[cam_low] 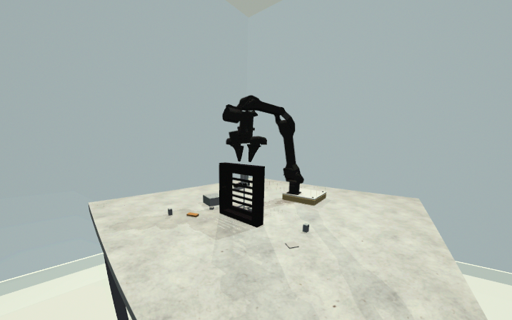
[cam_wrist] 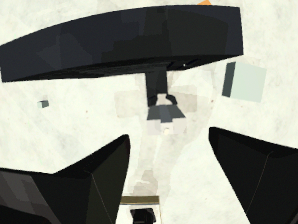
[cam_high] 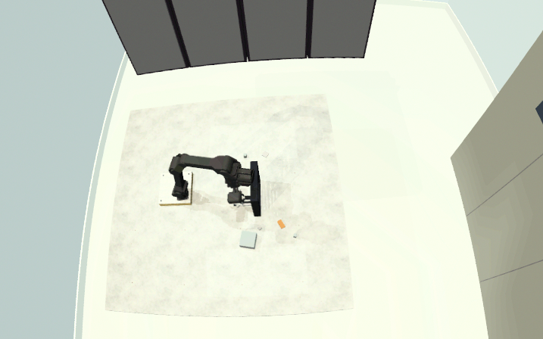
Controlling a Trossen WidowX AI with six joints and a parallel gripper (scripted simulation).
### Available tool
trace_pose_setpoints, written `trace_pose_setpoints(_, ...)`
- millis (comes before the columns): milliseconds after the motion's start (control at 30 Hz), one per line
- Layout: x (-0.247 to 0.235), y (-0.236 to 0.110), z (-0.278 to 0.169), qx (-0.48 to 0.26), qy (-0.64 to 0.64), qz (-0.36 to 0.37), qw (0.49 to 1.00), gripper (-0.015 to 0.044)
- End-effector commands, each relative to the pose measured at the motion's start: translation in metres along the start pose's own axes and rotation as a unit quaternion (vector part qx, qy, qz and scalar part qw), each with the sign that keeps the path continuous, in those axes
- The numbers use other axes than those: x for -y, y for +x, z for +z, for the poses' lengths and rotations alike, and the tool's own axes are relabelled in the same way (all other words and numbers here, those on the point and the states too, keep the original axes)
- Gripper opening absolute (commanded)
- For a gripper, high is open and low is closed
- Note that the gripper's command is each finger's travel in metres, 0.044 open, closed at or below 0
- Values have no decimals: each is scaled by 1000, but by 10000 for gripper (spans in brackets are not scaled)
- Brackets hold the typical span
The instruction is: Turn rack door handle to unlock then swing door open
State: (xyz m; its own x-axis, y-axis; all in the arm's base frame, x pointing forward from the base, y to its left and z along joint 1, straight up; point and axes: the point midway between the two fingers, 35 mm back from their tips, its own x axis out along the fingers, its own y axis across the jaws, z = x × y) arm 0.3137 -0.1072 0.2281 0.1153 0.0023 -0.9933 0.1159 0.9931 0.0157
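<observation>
In the exterior view, the gripper (cam_high: pixel 244 197) (cam_low: pixel 244 160) (cam_wrist: pixel 169 136) points down above the black rack frame (cam_high: pixel 255 189) (cam_low: pixel 226 191) (cam_wrist: pixel 125 45) at centre, its fingers parted around nothing. The handle (cam_wrist: pixel 166 113), at centre in the wrist view, remains ungrasped; turning, opening and letting go seem all to come.

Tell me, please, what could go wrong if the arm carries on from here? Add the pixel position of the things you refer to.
The open pincer (cam_high: pixel 236 189) (cam_low: pixel 244 160) (cam_wrist: pixel 169 136) points down close to the black rack frame (cam_high: pixel 256 210) (cam_low: pixel 226 191) (cam_wrist: pixel 120 45), so a fingertip could clip it while descending.
The upright handle (cam_low: pixel 243 176) (cam_wrist: pixel 166 114) isn't gripped yet; closing off-centre might slip or leave it only partly turned.
The pale square box (cam_high: pixel 248 239) (cam_low: pixel 211 199) (cam_wrist: pixel 248 82) sits near one end, so the swinging door or arm might nudge it.
</observation>
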Motion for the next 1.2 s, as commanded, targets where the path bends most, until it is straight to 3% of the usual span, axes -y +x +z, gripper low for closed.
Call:
trace_pose_setpoints(0, 0, 0, 0, -3, -2, 2, 1000, 280)
trace_pose_setpoints(1167, 1, 57, -2, -33, 4, -10, 999, 280)
